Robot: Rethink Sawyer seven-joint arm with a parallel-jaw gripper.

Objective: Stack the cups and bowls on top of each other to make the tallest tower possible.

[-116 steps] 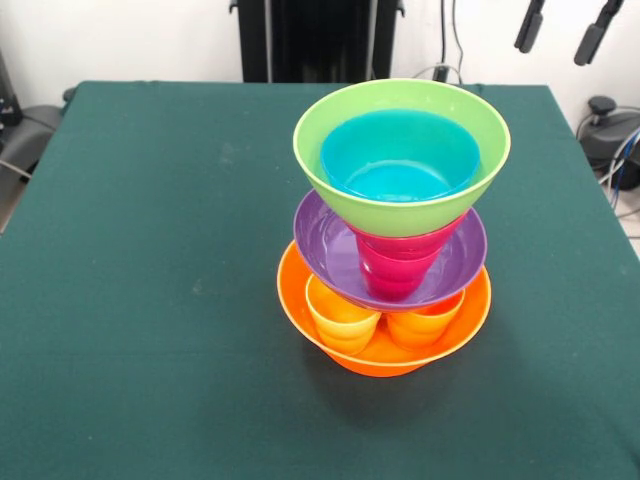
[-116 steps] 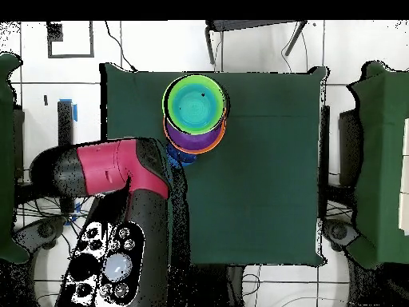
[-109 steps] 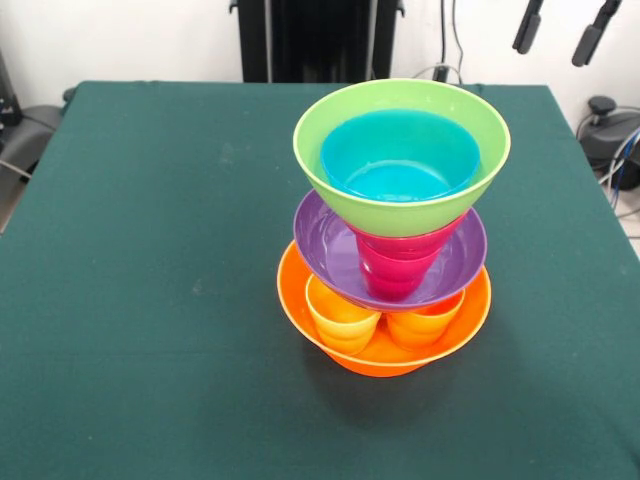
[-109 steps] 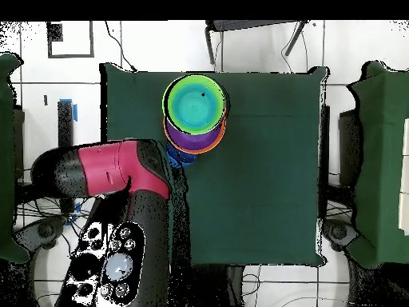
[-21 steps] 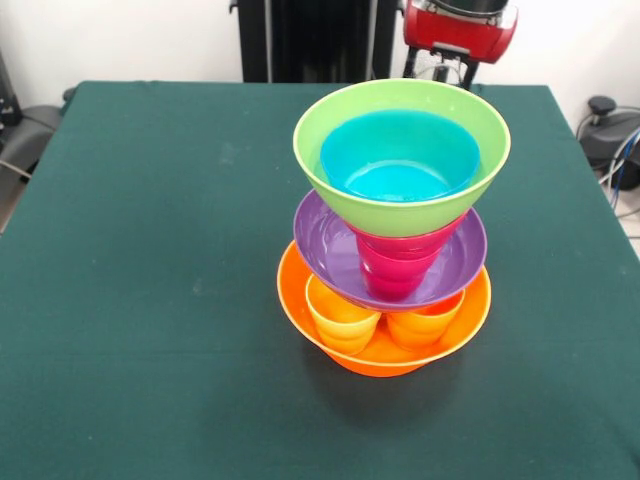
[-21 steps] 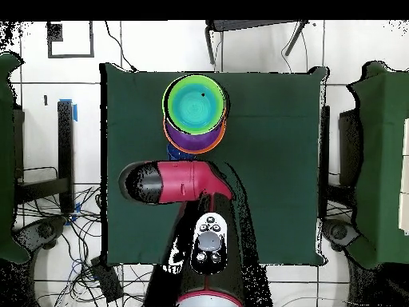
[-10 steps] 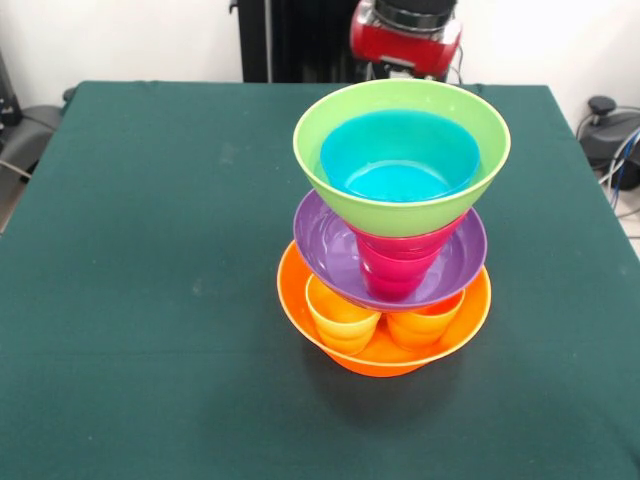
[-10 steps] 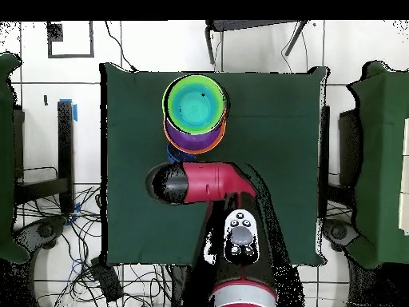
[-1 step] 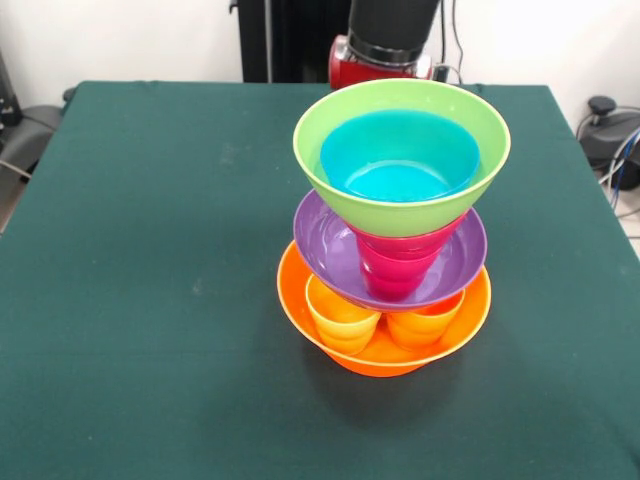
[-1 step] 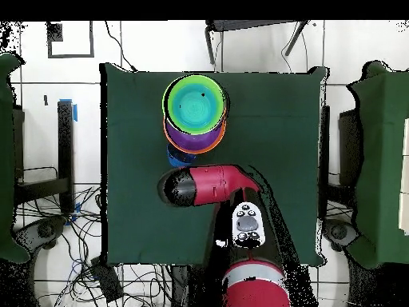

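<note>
The tower (image 9: 392, 235) stands on the table (image 9: 150, 300) right of centre in the front view: orange bowl (image 9: 385, 352) as base holding two cups (image 9: 342, 318), then purple bowl (image 9: 335, 250), red cup (image 9: 398, 262), and lime green bowl (image 9: 400, 215) with the light blue bowl (image 9: 400, 158) nested inside. The arm (image 10: 209, 185) is behind the stack toward the table's far edge; its gripper is hidden, so opening and load cannot be determined. Risk: the wide upper bowls rest on one narrow cup, so any contact would probably topple them.

We are finding no readable text, label or number anywhere. We are seeing no brand or sign either.
</note>
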